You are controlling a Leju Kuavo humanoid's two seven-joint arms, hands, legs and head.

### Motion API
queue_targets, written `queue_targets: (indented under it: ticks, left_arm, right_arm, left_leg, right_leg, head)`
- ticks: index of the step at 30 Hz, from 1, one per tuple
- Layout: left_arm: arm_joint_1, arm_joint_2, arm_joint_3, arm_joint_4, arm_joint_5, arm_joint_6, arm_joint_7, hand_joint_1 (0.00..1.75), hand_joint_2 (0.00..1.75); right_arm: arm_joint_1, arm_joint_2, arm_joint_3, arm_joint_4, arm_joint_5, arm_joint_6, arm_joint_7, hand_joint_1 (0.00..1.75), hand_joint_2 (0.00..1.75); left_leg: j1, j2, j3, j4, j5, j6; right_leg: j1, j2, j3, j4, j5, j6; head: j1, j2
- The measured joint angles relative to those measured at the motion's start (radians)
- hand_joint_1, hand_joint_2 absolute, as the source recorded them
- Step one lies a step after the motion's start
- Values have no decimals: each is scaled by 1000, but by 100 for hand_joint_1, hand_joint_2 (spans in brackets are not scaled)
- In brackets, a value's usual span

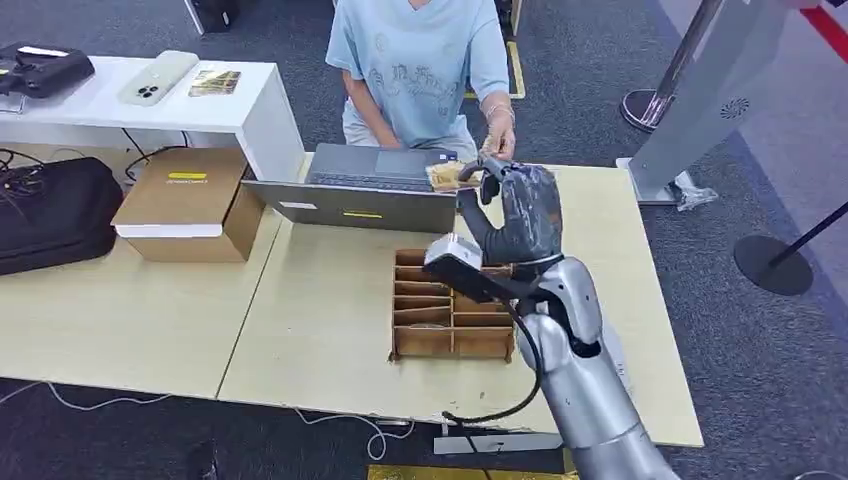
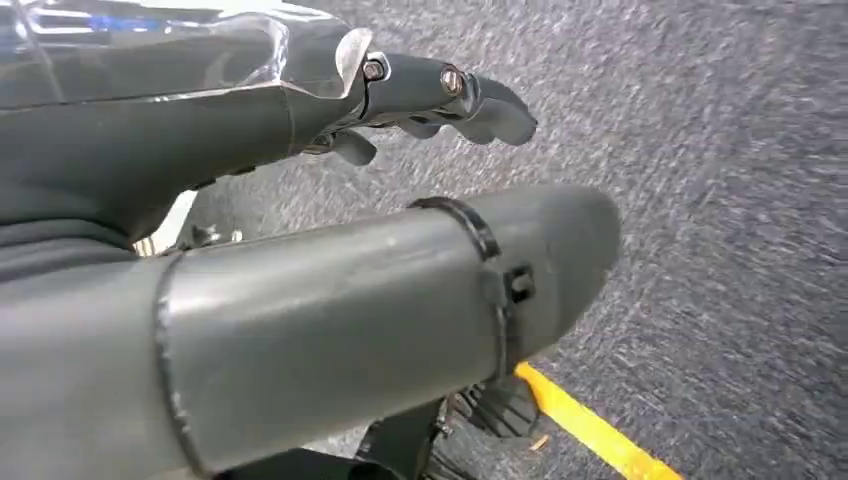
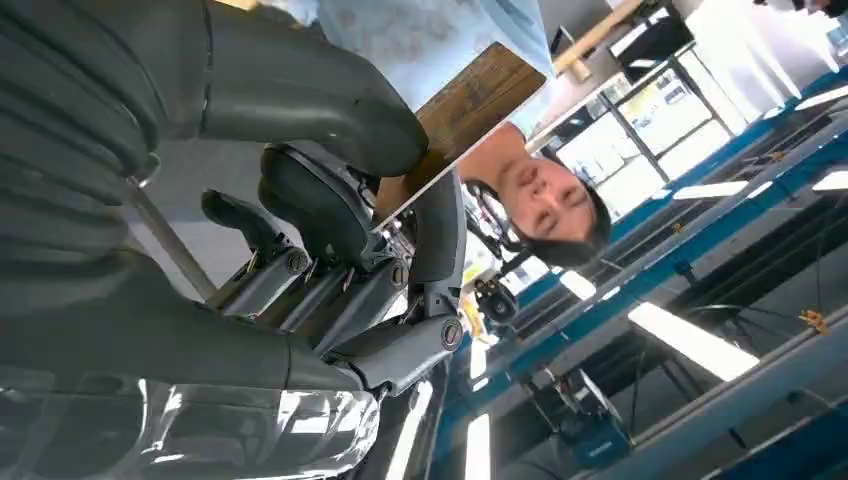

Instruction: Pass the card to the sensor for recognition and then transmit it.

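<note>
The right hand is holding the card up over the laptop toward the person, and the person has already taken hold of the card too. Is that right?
Not quite. The right hand does hold the card over the laptop toward the person, but the head view shows the person's hand raised just beyond it, with no clear grip on the card.

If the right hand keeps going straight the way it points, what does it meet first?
Probably the person's hand, just past the card that the right hand holds over the laptop; depth is unclear.
</note>
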Motion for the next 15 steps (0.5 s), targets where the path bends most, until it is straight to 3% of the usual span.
queue_targets:
  ticks: [9,15]
  left_arm:
    - [-36,-16,-22,0,-17,47,28,0,0]
    - [-50,-21,-27,0,-33,63,39,0,0]
  right_arm:
    - [-319,69,47,319,19,-3,82,175,175]
    - [-508,129,62,544,51,26,173,175,175]
  left_leg:
    - [0,0,0,0,1,-1]
    - [0,0,0,0,1,-1]
  right_leg:
    - [0,0,0,1,1,-1]
    - [0,0,-1,1,1,-1]
  head:
    - [0,0]
    - [0,0]
